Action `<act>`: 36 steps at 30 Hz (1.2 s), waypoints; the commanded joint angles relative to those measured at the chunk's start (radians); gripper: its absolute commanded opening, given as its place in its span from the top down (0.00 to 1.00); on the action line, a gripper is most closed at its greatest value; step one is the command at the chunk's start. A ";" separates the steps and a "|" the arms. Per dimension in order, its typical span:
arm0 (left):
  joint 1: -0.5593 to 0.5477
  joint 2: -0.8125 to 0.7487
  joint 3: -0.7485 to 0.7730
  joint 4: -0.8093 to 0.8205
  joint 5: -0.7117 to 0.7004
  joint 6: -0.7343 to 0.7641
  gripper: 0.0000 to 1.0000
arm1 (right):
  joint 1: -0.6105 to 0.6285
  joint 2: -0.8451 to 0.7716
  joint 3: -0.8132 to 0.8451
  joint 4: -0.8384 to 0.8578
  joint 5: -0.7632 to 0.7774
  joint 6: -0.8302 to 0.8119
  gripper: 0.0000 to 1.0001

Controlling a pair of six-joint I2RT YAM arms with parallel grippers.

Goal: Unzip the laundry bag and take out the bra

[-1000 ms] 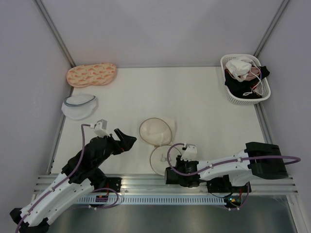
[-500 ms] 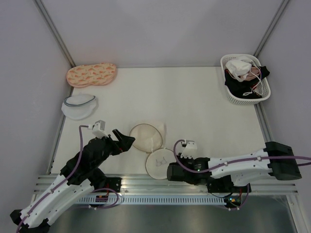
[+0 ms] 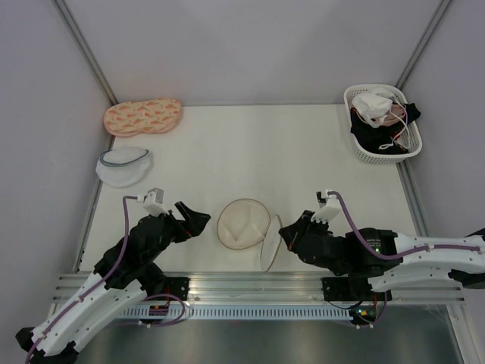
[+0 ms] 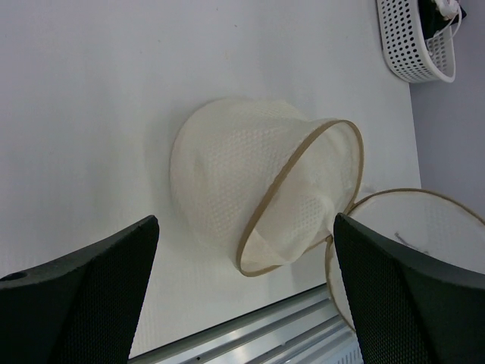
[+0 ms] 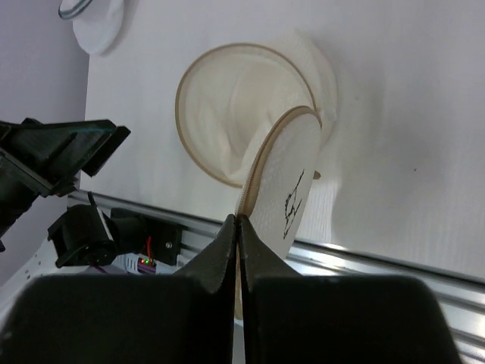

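The laundry bag (image 3: 241, 222) lies unzipped near the table's front edge, its cream mesh dome open. In the left wrist view the dome (image 4: 227, 174) looks slack, with only mesh showing. My right gripper (image 3: 281, 232) is shut on the zip rim of the bag's flat lid (image 3: 269, 252) and holds it up on edge. The black bra symbol shows on the lid (image 5: 292, 201) just past the gripper (image 5: 239, 227). My left gripper (image 3: 197, 220) is open and empty, just left of the dome, not touching it (image 4: 242, 292). The white bra (image 3: 371, 105) lies on top in the basket.
A white basket (image 3: 366, 156) at the back right also holds black and pink garments. A long peach patterned pouch (image 3: 142, 117) lies at the back left. A white mesh pouch with a grey-blue rim (image 3: 123, 164) lies at the left. A metal rail (image 3: 227, 282) runs along the front.
My right gripper has moved up, tipping the lid from flat onto its edge. The dome shifted left, then back right. My left gripper has barely moved.
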 commanded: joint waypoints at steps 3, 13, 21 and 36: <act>0.001 0.010 0.040 0.011 -0.022 -0.034 0.01 | -0.087 0.047 0.139 -0.064 0.136 -0.176 0.99; -0.001 -0.084 0.082 -0.011 -0.019 -0.063 0.01 | -0.386 0.477 0.401 0.269 -0.104 -0.584 1.00; -0.002 -0.316 0.154 -0.071 -0.099 -0.128 0.00 | -0.422 0.872 0.604 0.386 -0.272 -0.676 1.00; 0.001 -0.286 0.159 -0.111 -0.102 -0.158 0.00 | -0.543 0.483 0.187 0.756 -0.639 -0.624 0.29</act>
